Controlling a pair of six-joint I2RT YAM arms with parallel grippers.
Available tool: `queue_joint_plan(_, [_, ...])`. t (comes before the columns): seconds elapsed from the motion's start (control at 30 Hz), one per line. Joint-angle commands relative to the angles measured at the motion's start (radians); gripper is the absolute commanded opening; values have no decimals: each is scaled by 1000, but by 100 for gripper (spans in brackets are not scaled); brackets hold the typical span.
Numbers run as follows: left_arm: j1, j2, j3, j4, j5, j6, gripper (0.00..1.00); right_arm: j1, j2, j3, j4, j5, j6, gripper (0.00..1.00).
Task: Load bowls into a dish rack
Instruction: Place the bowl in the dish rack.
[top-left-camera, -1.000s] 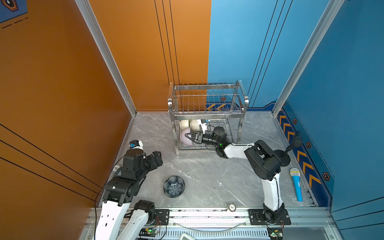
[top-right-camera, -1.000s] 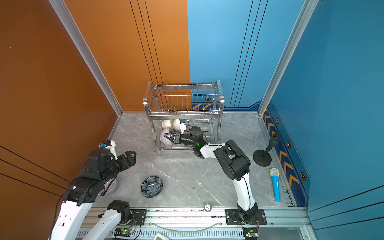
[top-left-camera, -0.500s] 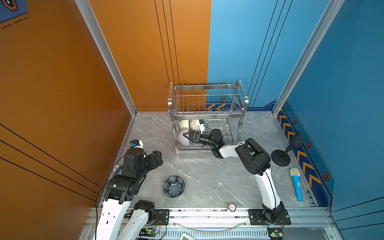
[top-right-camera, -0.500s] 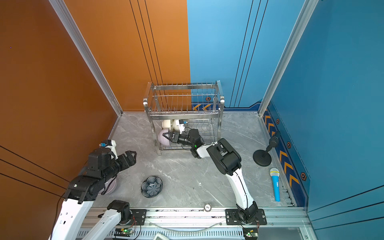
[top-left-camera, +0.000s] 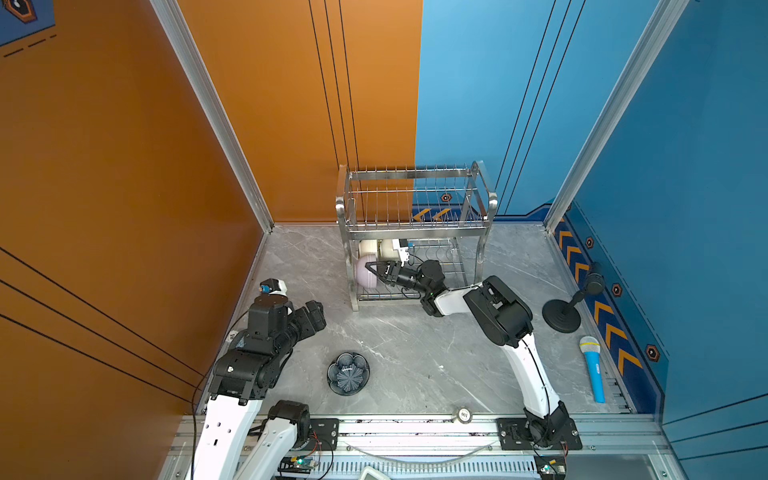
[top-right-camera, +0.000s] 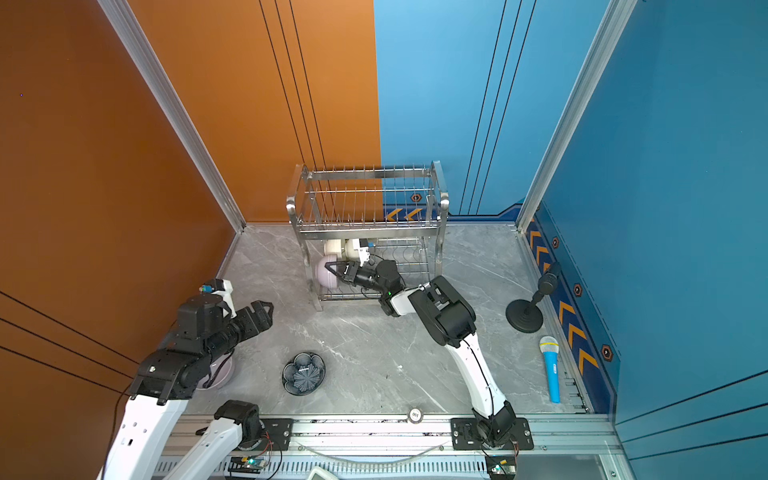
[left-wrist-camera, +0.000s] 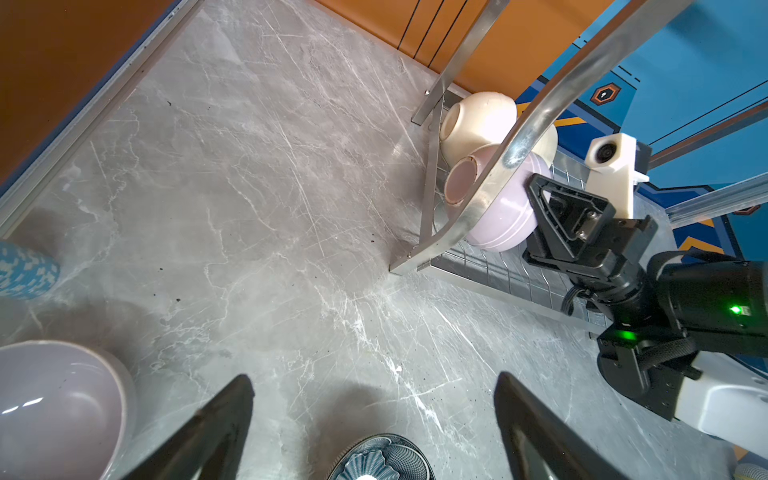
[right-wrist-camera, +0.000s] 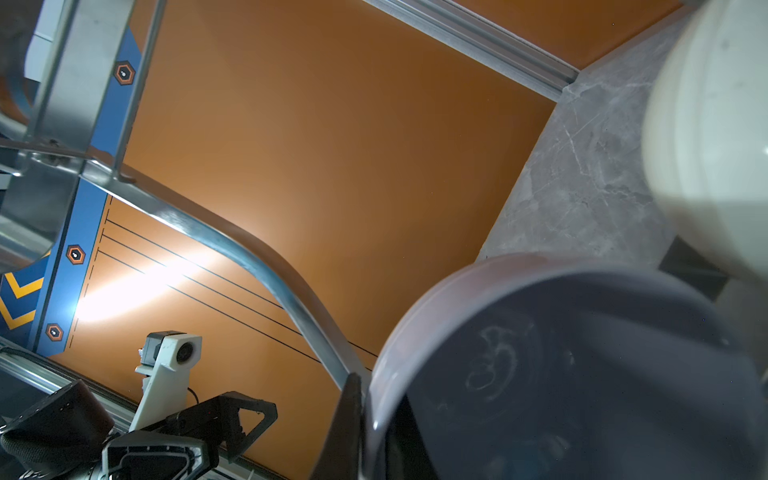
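We log the right gripper (top-left-camera: 370, 269) first: its jaws are clamped on the rim of a pale lilac round ceramic bowl (top-left-camera: 365, 279). In the right wrist view one black finger (right-wrist-camera: 343, 424) lies against the outside of that rim.

Container: the two-tier shiny stainless-steel wire dish rack (top-left-camera: 415, 226). The held bowl stands on edge in its lower tier, at the rack's orange-wall end. Its foot ring is turned toward that end frame and its mouth toward the gripper. We cannot tell whether it bears on the tier's wires. In the same tier, just behind it toward the rack's rear, we count two cream-white round bowls (top-left-camera: 368, 249), also on edge, side by side. Lower tier contents: three bowls.

The left gripper (top-right-camera: 262, 309) has its jaws spread wide apart with nothing between them. It hangs above the grey marble-pattern tabletop (top-left-camera: 415, 353), in front of the rack and off its orange-wall end.

Two bowls sit outside the rack, both mouth-up on the tabletop. A dark blue-grey flower-rimmed ribbed bowl (top-left-camera: 348, 372) sits well in front of the rack. A second pale lilac bowl (top-right-camera: 222, 372) sits further off the rack's orange-wall end, partly covered by the left arm.

Off the rack's blue-wall end we note a black round stand (top-left-camera: 561, 316) and, further forward, a blue toy microphone (top-left-camera: 595, 374) lying flat.
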Motion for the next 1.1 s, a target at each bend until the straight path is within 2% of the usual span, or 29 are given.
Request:
queue_joint_plan(0.0, [9,-3,22,5,20,8,91,4,-11,35,100,16,19,0])
queue_joint_plan(1.07, [16,1,19,6,31,5,92,8,40,-29,98,59,64,0])
